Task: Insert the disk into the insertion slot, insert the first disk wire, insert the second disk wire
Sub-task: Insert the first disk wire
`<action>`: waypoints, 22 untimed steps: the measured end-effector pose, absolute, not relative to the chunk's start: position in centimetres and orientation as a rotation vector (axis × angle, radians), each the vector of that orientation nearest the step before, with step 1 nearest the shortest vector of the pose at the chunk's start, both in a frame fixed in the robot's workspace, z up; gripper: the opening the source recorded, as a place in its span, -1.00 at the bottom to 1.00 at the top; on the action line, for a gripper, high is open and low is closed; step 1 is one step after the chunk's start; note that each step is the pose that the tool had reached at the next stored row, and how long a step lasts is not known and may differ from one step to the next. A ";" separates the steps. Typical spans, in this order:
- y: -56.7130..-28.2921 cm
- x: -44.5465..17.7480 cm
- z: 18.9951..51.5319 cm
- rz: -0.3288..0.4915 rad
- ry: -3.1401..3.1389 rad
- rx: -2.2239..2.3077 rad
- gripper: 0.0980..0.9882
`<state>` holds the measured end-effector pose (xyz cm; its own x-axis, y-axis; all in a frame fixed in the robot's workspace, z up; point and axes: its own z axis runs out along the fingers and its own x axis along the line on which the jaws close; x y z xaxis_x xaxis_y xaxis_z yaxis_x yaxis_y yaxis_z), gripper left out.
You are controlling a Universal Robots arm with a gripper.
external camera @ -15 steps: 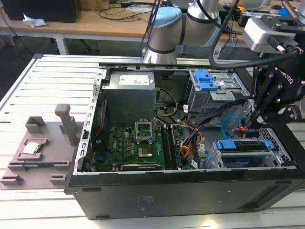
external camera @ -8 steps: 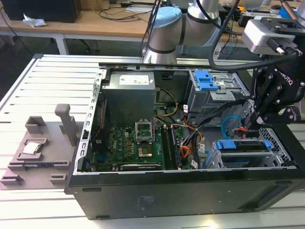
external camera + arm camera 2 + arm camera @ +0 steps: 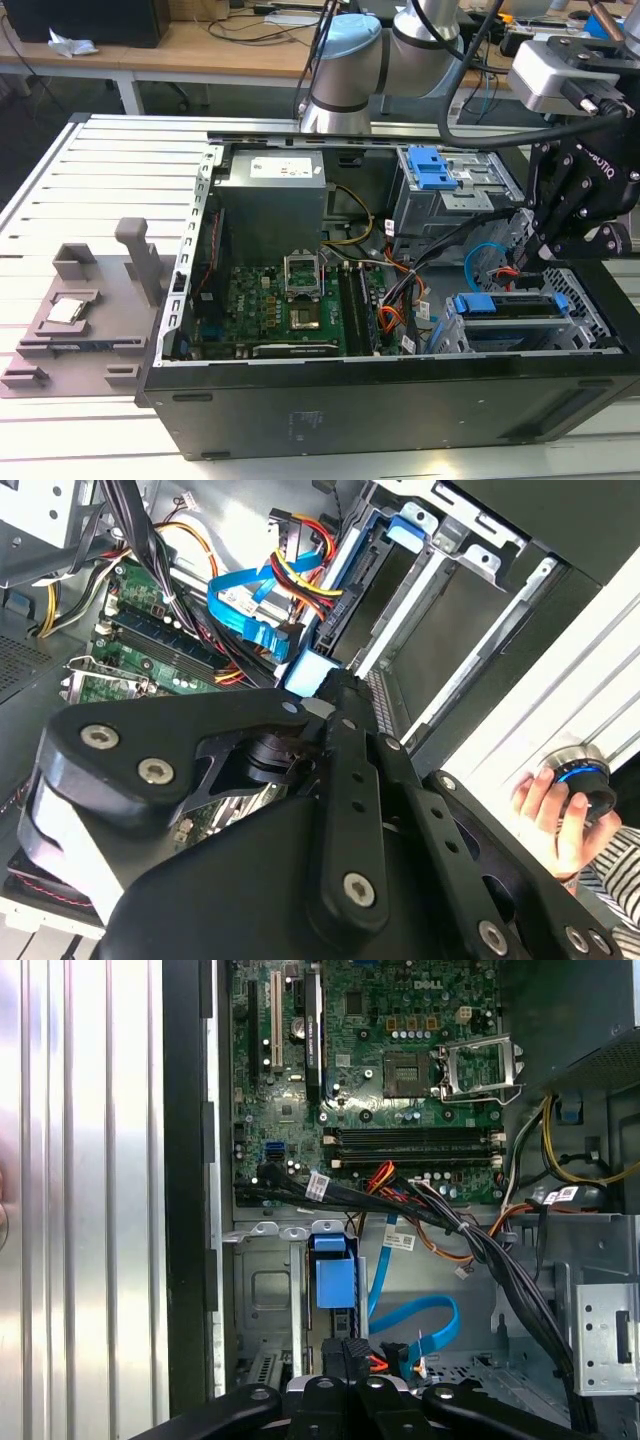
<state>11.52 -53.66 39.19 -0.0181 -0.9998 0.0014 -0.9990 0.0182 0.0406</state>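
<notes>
Over the insertion slot [image 3: 592,310] | disk [image 3: 505,305] seated inside | gripper [image 3: 349,1350] pressed together beside red connector [image 3: 378,1363]

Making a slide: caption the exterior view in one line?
Pincer poised by the disk, which sits in the insertion slot of an open computer case.

The disk [image 3: 515,306] sits in the insertion slot [image 3: 592,318], with the motherboard [image 3: 270,310] toward the exterior view's left.
</notes>
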 end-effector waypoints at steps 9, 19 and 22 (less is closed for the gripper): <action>-53.6 11.5 39.7 -0.043 -2.220 2.180 -0.98; -53.1 13.5 39.5 -0.046 -2.219 2.179 -0.28; -53.0 13.9 38.2 -0.045 -2.218 2.178 -0.28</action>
